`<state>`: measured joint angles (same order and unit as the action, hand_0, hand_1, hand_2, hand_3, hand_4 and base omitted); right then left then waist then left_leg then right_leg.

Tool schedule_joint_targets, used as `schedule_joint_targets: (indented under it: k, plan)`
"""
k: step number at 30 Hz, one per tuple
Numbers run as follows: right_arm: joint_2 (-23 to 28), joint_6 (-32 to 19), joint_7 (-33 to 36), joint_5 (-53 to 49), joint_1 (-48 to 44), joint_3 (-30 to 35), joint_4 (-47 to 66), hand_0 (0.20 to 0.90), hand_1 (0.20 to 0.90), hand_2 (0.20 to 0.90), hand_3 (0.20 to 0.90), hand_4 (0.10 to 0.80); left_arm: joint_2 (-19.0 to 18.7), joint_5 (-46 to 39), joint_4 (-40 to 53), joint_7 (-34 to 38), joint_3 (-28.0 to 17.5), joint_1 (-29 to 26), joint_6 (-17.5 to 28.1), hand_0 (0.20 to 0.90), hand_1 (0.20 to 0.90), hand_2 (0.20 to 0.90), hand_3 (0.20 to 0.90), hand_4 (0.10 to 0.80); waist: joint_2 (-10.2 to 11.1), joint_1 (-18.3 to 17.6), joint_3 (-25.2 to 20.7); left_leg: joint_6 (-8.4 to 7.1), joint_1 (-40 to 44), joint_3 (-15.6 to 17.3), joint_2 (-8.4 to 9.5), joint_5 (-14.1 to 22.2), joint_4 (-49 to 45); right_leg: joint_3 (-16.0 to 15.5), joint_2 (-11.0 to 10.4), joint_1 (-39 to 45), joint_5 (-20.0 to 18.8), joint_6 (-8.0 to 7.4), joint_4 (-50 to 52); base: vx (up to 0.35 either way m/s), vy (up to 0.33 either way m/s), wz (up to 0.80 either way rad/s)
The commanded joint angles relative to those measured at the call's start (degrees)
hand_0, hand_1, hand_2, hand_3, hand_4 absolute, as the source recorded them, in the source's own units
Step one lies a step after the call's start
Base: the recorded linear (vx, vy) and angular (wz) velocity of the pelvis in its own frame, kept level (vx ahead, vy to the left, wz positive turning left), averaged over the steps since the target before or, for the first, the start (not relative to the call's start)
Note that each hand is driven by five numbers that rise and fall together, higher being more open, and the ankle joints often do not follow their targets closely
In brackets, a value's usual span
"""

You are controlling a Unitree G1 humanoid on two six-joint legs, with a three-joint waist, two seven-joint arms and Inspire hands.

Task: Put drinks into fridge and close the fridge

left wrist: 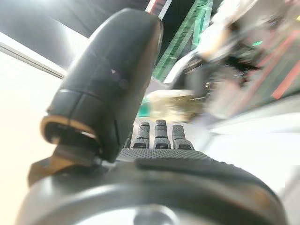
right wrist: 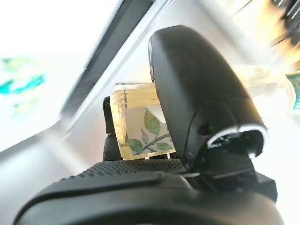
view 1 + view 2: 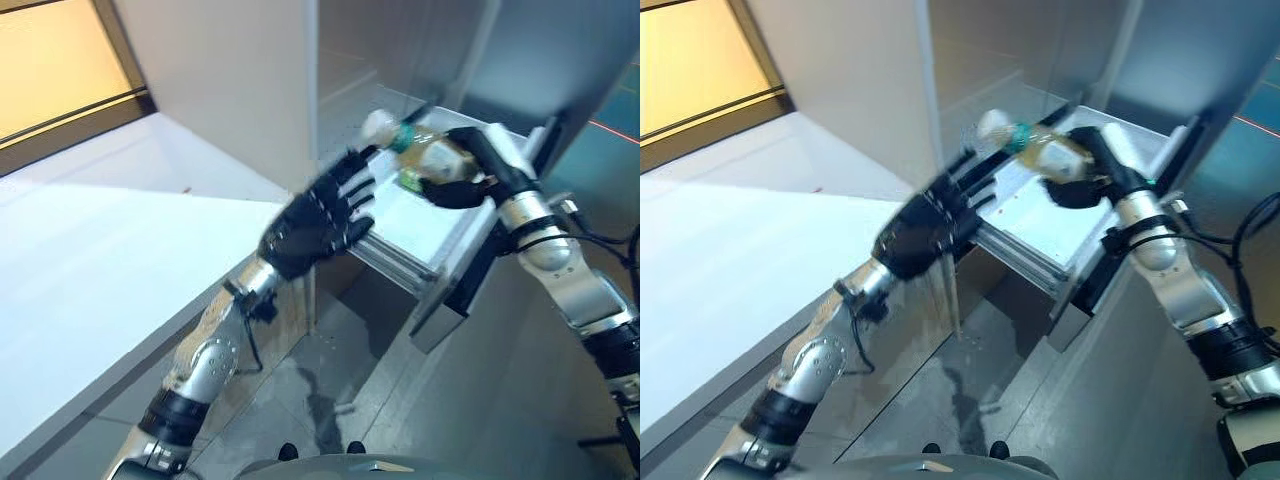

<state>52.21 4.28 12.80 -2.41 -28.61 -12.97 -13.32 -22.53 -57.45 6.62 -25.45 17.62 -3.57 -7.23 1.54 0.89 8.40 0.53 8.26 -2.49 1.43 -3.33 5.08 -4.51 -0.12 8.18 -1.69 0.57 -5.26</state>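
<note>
My right hand (image 3: 470, 178) is shut on a drink bottle (image 3: 420, 152) with pale yellow liquid, a green leaf label and a white cap. It holds the bottle on its side above the white drawer (image 3: 415, 222) of the open fridge. The bottle also shows in the right wrist view (image 2: 140, 126), clamped under the thumb. My left hand (image 3: 320, 222) is open and empty, fingers spread, at the fridge's front edge just left of the bottle. In the left wrist view its fingers (image 1: 157, 136) point toward the bottle (image 1: 171, 104).
The fridge drawer is pulled open at the right, below my right arm. The fridge's white side wall (image 3: 240, 90) rises at the left. A white counter (image 3: 90, 260) runs along the left. Grey tiled floor (image 3: 330, 390) lies below.
</note>
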Motion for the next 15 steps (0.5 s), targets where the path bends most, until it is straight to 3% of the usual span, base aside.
schedule_joint_targets:
  k: [1, 8, 14, 15]
  plan:
    - [8.06, -6.08, 8.98, -3.46, -19.05, 7.12, -3.45, 0.3, 0.3, 0.3, 0.2, 0.1, -2.71, -4.36, -0.22, -5.28, 2.41, 1.29, -1.12, 0.9, 0.9, 0.9, 0.9, 0.8, 2.02, 3.25, -5.98, 0.15, -0.13, -1.01, 0.2, 4.58, -2.31, -1.51, 0.17, 0.72, 2.76, -0.59, 3.68, 0.113, -0.003, 0.36]
    - [12.61, -4.67, 6.75, -6.61, -27.05, -1.31, -20.94, 0.3, 0.3, 0.3, 0.2, 0.1, -7.36, 2.06, -9.12, -8.56, 4.96, 7.42, -6.53, 0.9, 0.9, 0.9, 0.9, 0.8, 1.15, 7.0, -5.23, -0.82, -0.83, -4.11, 0.27, 4.11, -2.86, -5.3, -0.39, 1.54, 4.17, -0.25, 4.27, 0.082, 0.001, 0.31]
    - [11.85, -0.9, 1.83, -8.47, -29.11, -4.76, -29.7, 0.3, 0.3, 0.3, 0.2, 0.1, -8.94, 12.61, -19.26, -7.66, 6.91, 9.6, -2.69, 0.9, 0.9, 0.9, 0.9, 0.8, 0.13, 8.85, -3.42, -1.63, -2.96, -5.66, 0.36, 3.26, -3.58, -7.7, -0.8, 0.35, 4.48, 0.11, 4.71, 0.035, 0.003, 0.3]
    - [11.07, -0.01, 0.68, -9.24, -30.22, -5.67, -32.34, 0.3, 0.3, 0.3, 0.2, 0.1, -9.15, 15.98, -23.82, -6.26, 7.78, 9.19, 1.04, 0.9, 0.9, 0.9, 0.9, 0.8, -0.2, 9.37, -2.39, -1.82, -4.39, -6.04, 0.4, 2.99, -4.02, -8.32, -0.92, -0.82, 4.42, 0.22, 4.94, -0.059, -0.006, 0.27]
